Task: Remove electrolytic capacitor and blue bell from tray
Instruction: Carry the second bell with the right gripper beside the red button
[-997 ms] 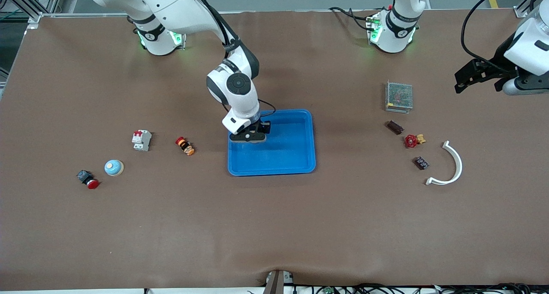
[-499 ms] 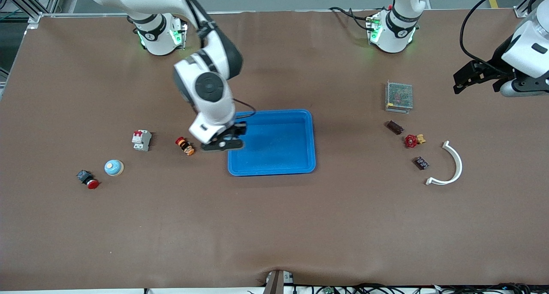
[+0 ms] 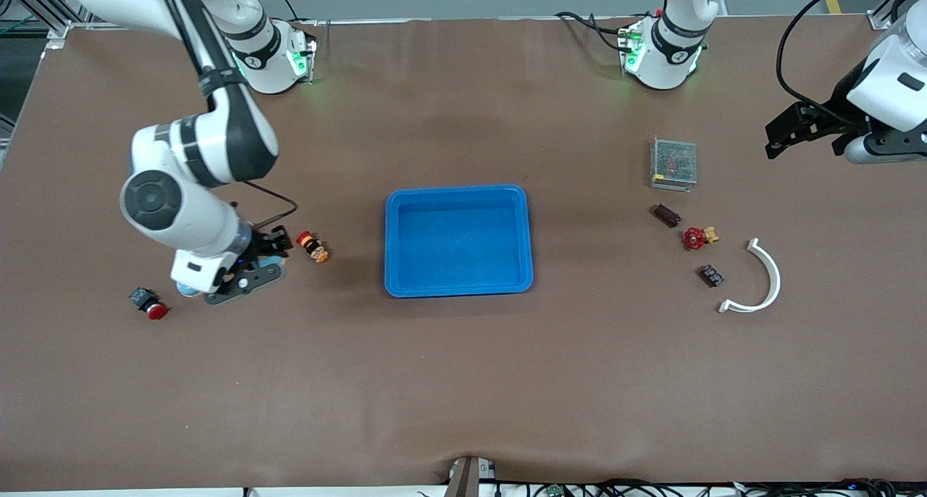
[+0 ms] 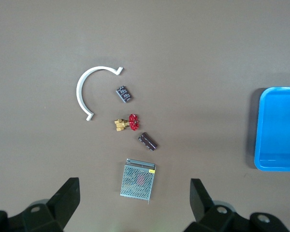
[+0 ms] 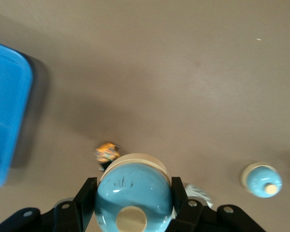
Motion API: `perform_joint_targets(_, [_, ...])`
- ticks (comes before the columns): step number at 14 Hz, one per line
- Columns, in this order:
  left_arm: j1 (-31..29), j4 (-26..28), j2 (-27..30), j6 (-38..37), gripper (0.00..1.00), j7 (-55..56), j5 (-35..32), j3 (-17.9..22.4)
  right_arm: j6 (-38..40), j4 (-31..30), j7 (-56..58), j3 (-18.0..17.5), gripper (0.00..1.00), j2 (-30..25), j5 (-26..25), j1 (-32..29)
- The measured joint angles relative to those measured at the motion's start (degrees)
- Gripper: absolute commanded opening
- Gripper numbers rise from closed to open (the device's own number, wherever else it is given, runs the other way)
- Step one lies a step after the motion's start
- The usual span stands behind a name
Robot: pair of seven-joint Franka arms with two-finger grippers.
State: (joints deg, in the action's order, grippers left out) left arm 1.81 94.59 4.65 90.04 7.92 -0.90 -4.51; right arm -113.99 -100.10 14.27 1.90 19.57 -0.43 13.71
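My right gripper (image 5: 133, 186) is shut on a light blue bell (image 5: 130, 200) with a cream button, held above the table. In the front view this gripper (image 3: 253, 276) hangs toward the right arm's end. A second blue bell (image 5: 264, 180) stands on the table close by, and the hand mostly hides it (image 3: 182, 288). Two small dark parts (image 3: 667, 215) (image 3: 710, 275) lie toward the left arm's end; I cannot tell which is the capacitor. My left gripper (image 3: 781, 136) waits open in the air, with nothing between its fingers (image 4: 134, 188).
A blue tray (image 3: 458, 191) sits mid-table. An orange-and-red button (image 3: 313, 247) lies beside the right gripper, and a red-capped button (image 3: 148, 303) nearer the camera. A metal mesh box (image 3: 673, 164), a red valve (image 3: 697, 237) and a white curved piece (image 3: 764, 280) lie toward the left arm's end.
The right arm swung from over the blue tray toward its own end of the table, past the orange button, and now covers the white breaker. The left arm barely moved.
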Motion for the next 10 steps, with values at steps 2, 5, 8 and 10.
perform_joint_targets(2, [0.01, -0.01, 0.01, 0.00, 1.00, 0.00, 0.00, -0.10, -1.13, -0.37, 6.71, -0.01, 0.41, 0.32, 0.03, -3.33])
perform_joint_targets(5, [0.08, -0.10, 0.17, -0.22, 1.00, 0.00, -0.05, -0.31, -4.19, -1.13, 15.34, 0.00, 0.41, 1.65, 0.06, -7.81])
perform_joint_targets(8, [0.12, -0.30, 0.71, -1.68, 1.00, 0.02, -0.05, -0.92, -12.59, -4.19, 19.60, -0.01, 0.41, 4.79, 0.10, -10.20])
perform_joint_targets(10, [0.08, -0.32, 0.97, -2.06, 1.00, 0.02, -0.05, -0.95, -21.63, -8.93, 19.77, -0.38, 0.41, 6.49, 0.13, -10.17])
